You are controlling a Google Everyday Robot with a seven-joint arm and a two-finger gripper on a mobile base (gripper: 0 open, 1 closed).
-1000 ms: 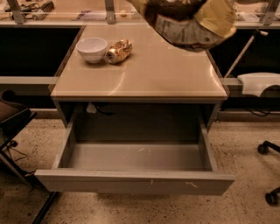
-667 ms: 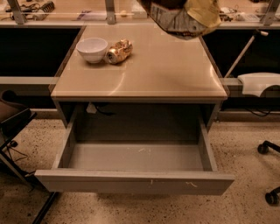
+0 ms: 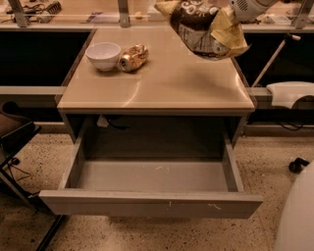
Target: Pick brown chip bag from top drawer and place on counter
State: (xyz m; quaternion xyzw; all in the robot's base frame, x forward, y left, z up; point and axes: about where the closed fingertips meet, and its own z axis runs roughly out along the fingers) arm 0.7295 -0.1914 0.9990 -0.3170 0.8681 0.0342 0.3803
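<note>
The brown chip bag [image 3: 202, 28], crinkled with yellow ends, hangs in the air above the back right part of the counter [image 3: 162, 81]. My gripper [image 3: 235, 11] is at the top right edge of the view, shut on the bag's right end; its fingers are mostly hidden behind the bag. The top drawer [image 3: 152, 203] stands pulled fully out below the counter, and its grey inside holds nothing.
A white bowl [image 3: 103, 55] and a crushed golden can [image 3: 132, 57] sit on the counter's back left. A cluttered shelf with metal posts [image 3: 122, 10] runs behind. A dark chair [image 3: 14, 132] stands left, a white object [image 3: 289, 93] right, a white rounded body [image 3: 299, 215] bottom right.
The bag and gripper have shifted slightly left and come a little lower over the counter. The drawer, bowl and can have not moved.
</note>
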